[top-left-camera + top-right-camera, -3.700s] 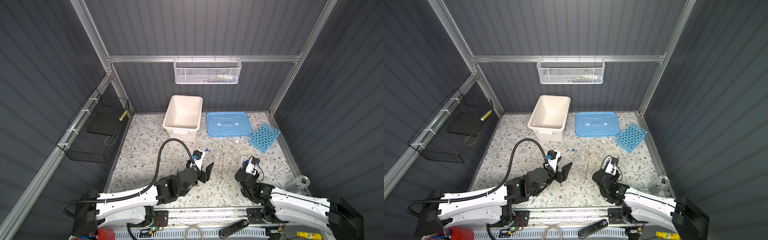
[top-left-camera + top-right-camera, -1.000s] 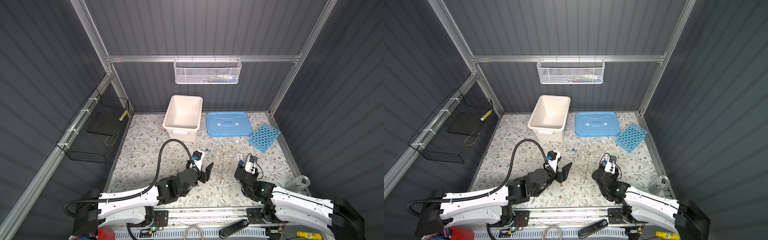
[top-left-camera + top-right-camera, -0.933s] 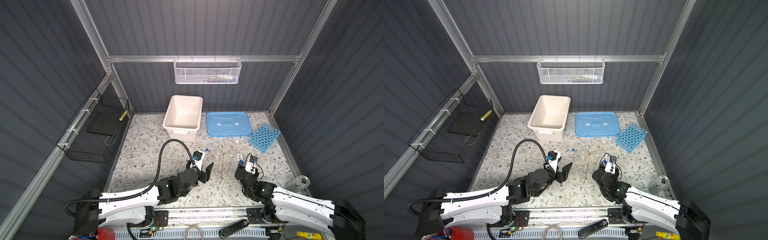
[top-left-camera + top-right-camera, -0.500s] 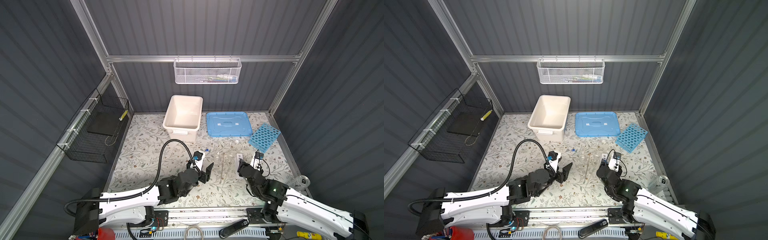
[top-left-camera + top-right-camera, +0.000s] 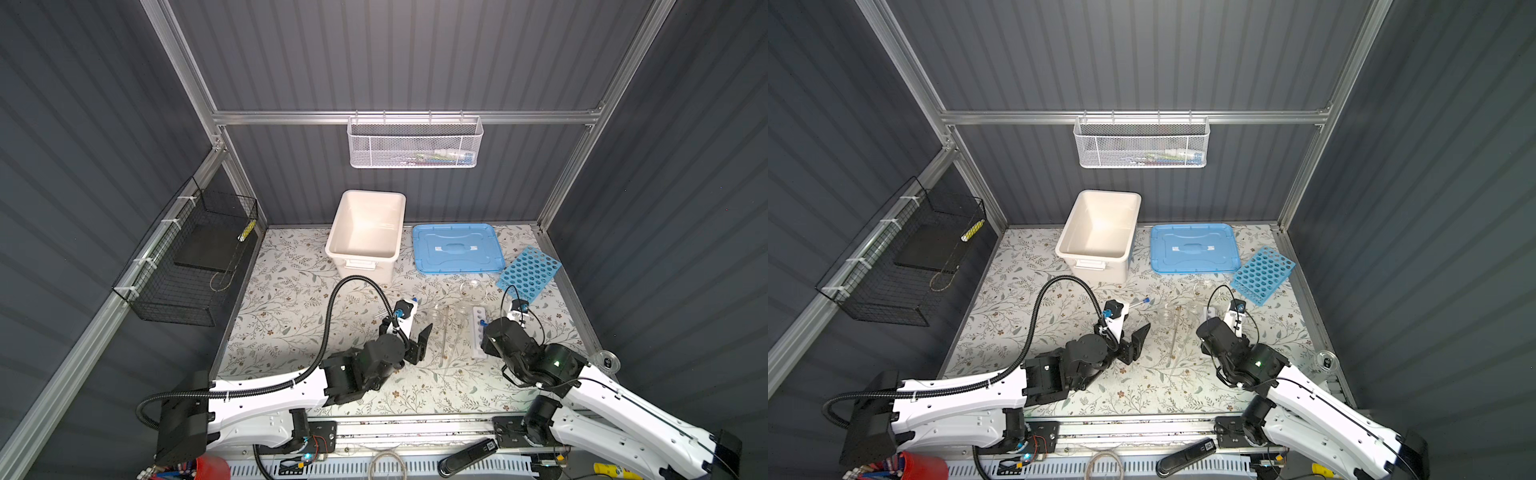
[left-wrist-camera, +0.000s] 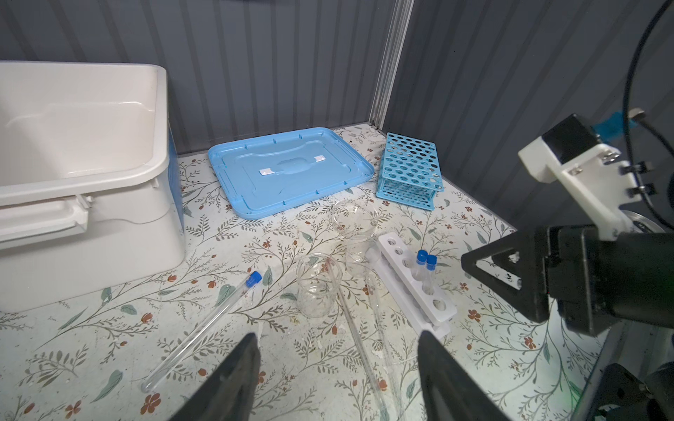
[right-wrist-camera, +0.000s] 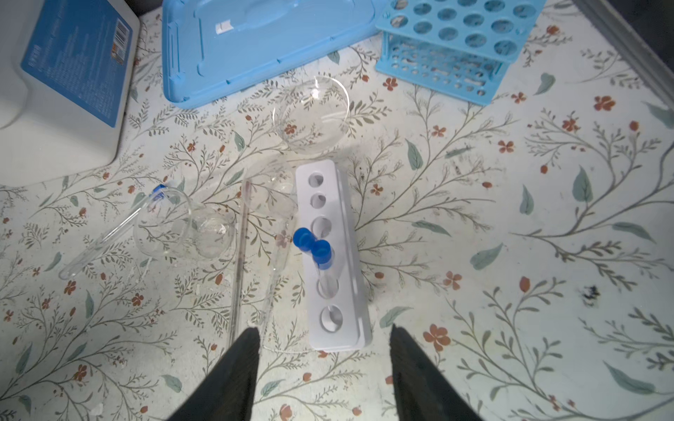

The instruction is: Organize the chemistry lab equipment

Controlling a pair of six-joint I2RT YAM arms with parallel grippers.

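Observation:
A small white tube rack lies on the floral mat with two blue-capped test tubes standing in it. My right gripper hovers open over the rack's near end, holding nothing. Beside the rack lie a thin glass rod, a clear beaker, a loose blue-capped tube and a shallow glass dish. The sky-blue many-holed rack stands at the back right. My left gripper is open and empty, just short of the beaker and the rod.
A white tub and its blue lid sit at the back of the mat. A white mesh basket hangs on the rear wall and a black wire basket on the left wall. A red cup stands below the near rail.
My right arm has reached forward and risen, bringing its gripper over the white rack's near end, and its jaws have opened wider. The left arm has not moved.

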